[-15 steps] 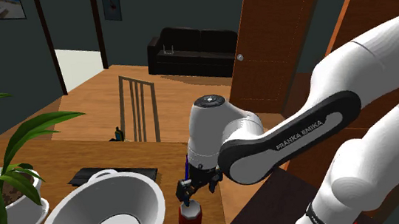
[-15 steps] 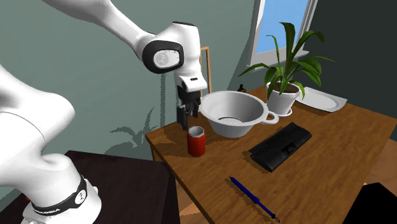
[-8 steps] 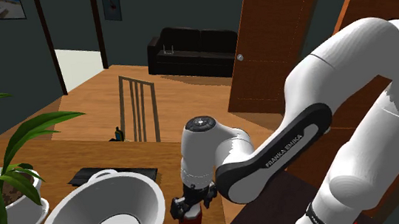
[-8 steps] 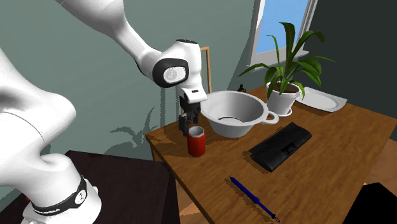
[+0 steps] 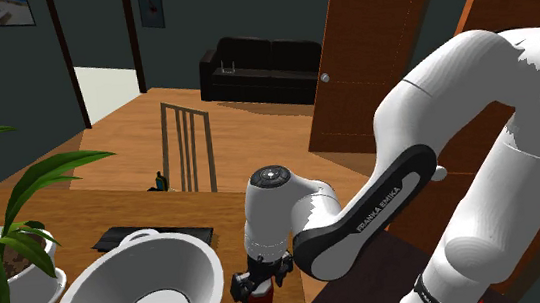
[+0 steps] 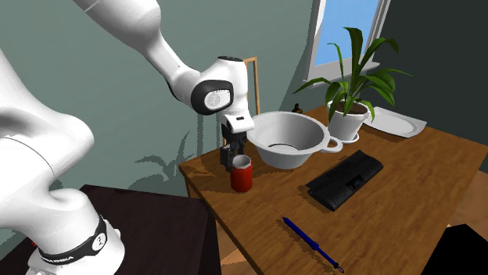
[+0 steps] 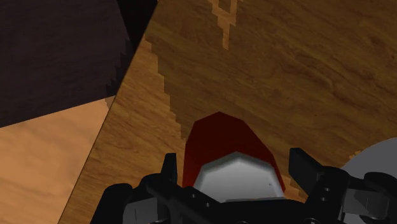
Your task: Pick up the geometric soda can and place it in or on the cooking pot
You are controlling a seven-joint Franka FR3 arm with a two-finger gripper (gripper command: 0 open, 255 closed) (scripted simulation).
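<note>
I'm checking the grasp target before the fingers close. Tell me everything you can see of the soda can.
The can is red with faceted sides and a pale grey top. It stands upright on the wooden table near its edge, beside the white pot but apart from it. The open fingers flank its top; no contact shows.
</note>
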